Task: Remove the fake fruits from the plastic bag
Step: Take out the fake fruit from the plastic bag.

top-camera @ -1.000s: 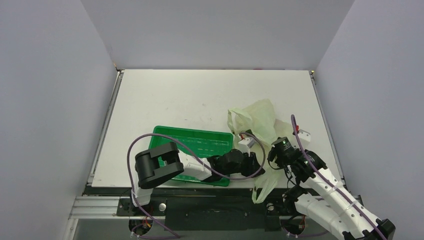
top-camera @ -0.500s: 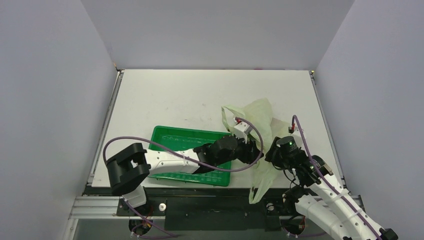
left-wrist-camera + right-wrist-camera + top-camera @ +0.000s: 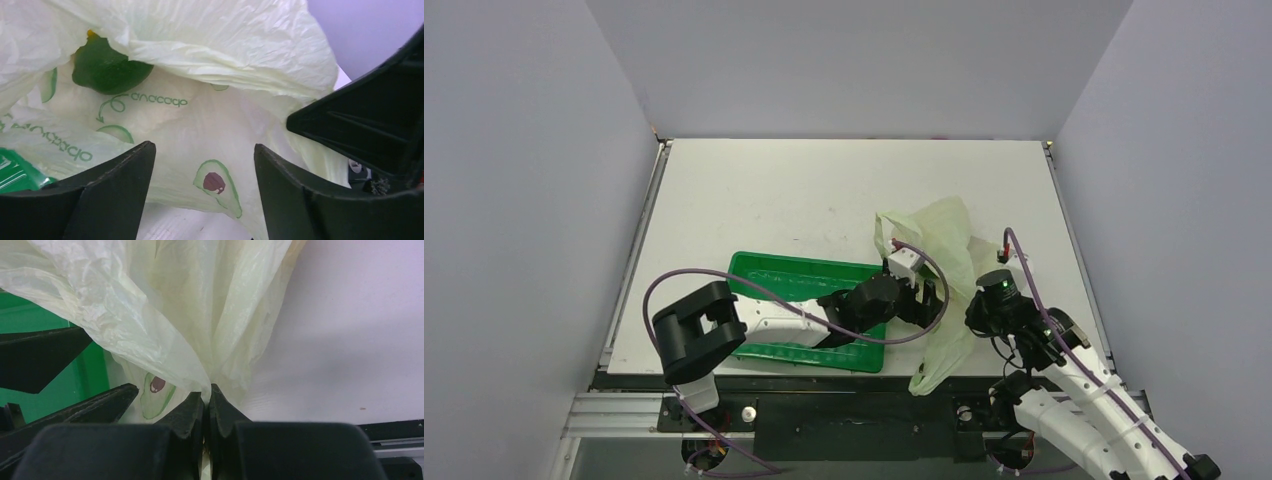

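Note:
The pale yellowish-green plastic bag (image 3: 939,245) lies crumpled at the table's right, its lower end trailing over the near edge. My right gripper (image 3: 206,390) is shut on a gathered fold of the bag (image 3: 165,300); in the top view the right gripper (image 3: 969,318) is at the bag's right side. My left gripper (image 3: 202,146) is open, its jaws wide apart in front of the bag (image 3: 220,45) with only film behind the gap. In the top view the left gripper (image 3: 932,300) is at the bag's left side. A dark green fruit (image 3: 107,67) shows inside the bag's mouth. The other fruits are hidden.
A rigid green tray (image 3: 774,275) lies left of the bag under my left arm, its corner also visible as the tray (image 3: 12,172) in the left wrist view. The two grippers are close together, the right one's black body (image 3: 370,125) beside the left jaws. Grey walls enclose the table.
My left gripper has opened and let go of the bag. My right gripper has shut on a fold of the bag, whose lower end has shifted slightly left.

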Tool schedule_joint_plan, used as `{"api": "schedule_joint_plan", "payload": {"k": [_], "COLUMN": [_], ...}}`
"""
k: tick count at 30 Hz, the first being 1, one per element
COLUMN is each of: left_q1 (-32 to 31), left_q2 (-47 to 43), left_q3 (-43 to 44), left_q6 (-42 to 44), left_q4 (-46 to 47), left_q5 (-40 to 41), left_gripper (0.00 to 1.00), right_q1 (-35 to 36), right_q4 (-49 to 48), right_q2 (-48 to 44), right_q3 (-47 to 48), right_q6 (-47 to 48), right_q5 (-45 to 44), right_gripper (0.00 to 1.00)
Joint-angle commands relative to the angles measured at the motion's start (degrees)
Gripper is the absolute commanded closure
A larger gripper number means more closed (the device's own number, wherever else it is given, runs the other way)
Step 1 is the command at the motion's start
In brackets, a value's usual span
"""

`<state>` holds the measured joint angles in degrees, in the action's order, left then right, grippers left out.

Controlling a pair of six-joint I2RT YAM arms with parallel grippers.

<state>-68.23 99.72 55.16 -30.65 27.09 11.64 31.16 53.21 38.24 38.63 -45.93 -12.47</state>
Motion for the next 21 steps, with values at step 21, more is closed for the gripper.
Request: {"api": "schedule_joint_plan", "payload": {"k": [21], "left_q1": [4.7], "left_q2": [21.1], "left_q3": [20.0], "left_q6": [13.3], "left_q4": [6.7], "left_q5": [10.7], "left_gripper": [0.03], "right_q1": [0.1], "right_q4": [-1.4], "right_q2": [-1.1], "right_q3": [5.3], "right_q6": [3.5], "right_q5": [4.1], "right_gripper": [1.0]}}
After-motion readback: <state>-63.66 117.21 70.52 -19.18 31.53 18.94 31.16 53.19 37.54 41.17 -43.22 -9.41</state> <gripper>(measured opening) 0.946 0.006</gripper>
